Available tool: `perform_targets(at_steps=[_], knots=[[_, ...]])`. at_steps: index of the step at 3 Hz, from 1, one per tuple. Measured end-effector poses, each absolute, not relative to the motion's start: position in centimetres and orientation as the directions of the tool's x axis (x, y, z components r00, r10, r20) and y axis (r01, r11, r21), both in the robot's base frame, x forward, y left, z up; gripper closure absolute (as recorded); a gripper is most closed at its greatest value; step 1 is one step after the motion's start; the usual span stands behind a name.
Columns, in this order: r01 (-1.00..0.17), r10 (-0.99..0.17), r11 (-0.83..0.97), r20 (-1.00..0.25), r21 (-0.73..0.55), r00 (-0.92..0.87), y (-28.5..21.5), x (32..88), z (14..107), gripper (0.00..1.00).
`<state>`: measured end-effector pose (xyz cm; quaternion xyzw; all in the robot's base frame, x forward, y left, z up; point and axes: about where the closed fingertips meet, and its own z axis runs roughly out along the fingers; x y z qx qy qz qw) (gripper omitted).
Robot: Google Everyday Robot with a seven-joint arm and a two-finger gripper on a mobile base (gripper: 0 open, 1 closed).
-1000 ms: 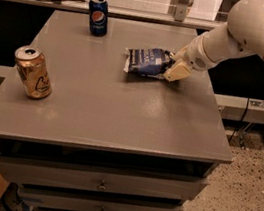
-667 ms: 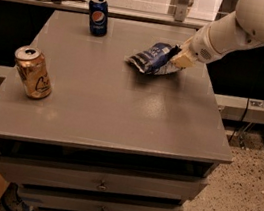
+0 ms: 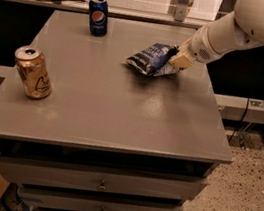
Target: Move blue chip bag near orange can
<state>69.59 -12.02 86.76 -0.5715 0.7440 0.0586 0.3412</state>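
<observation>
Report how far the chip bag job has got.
Done: the pincer is clamped on the right end of the blue chip bag, toward the back right of the grey table. In hand: the bag looks tipped up off the tabletop, with a shadow beneath it. Left: the whole carry, since the orange can stands at the front left, far from the bag.

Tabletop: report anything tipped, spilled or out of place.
Only the blue chip bag stands out: it is crumpled and tilted at the back right of the table, its right end pinched in the gripper. The orange can at front left and the Pepsi can at the back stand upright. No spill shows.
</observation>
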Motion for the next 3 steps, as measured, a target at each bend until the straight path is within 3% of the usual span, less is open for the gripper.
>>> perform_targets(at_steps=[1, 3], knots=[[-0.895, -0.78, 0.342, -0.618, -0.287, -0.1, -11.1, 69.8, 86.9, 1.0], [-0.937, -0.619, 0.263, -0.785, -0.232, 0.02, -4.0, 69.4, 89.0, 1.0]])
